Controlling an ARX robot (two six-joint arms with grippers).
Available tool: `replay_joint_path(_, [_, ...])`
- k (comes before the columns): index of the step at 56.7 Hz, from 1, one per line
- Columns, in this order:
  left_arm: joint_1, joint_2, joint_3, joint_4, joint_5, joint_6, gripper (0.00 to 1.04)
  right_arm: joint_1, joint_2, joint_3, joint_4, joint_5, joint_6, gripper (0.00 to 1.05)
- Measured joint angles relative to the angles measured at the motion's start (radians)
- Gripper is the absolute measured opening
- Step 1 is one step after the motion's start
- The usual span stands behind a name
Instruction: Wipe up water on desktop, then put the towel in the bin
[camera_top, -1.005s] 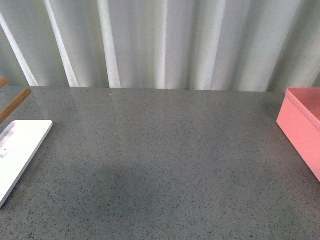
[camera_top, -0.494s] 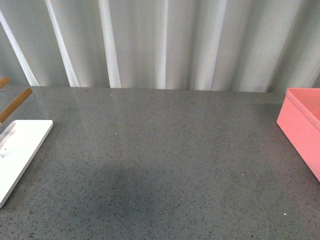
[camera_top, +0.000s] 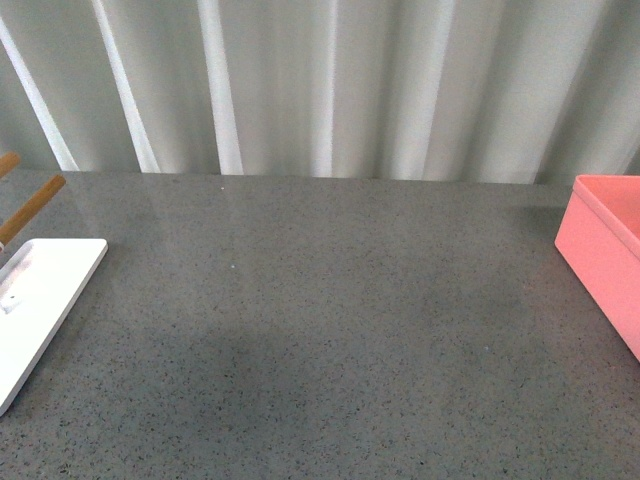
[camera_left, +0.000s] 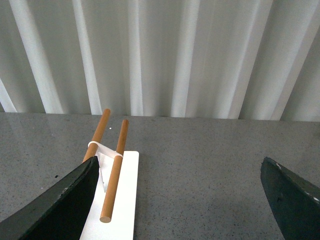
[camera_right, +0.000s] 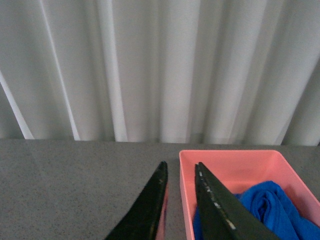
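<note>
My right gripper (camera_right: 181, 172) is nearly closed, narrow gap, nothing in it, raised above the bin's (camera_right: 235, 156) near wall. My left gripper (camera_left: 180, 172) is spread wide, empty, above the desktop (camera_top: 320, 330). The desktop is dark speckled grey and looks dry; a pleated white curtain (camera_top: 330, 85) hangs behind it. A white tray (camera_left: 117, 200) with a rack of two wooden rods (camera_left: 114, 175) lies far across the desktop from the bin. The towel (camera_right: 270, 207) lies crumpled inside the bin, just beside my right fingertips.

No readable text, label or number shows in any view.
</note>
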Motion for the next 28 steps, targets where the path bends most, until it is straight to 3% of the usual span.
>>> replay_joint_path(5, [0.0, 0.0, 0.0, 0.0, 0.0, 0.0, 0.98, 0.048, -0.044, -0.048, 0.006, 0.058, 0.002, 0.03])
replay_joint_path(28, [0.0, 0.0, 0.0, 0.0, 0.0, 0.0, 0.98, 0.064, -0.236, -0.195, -0.037, 0.061, 0.004, 0.03])
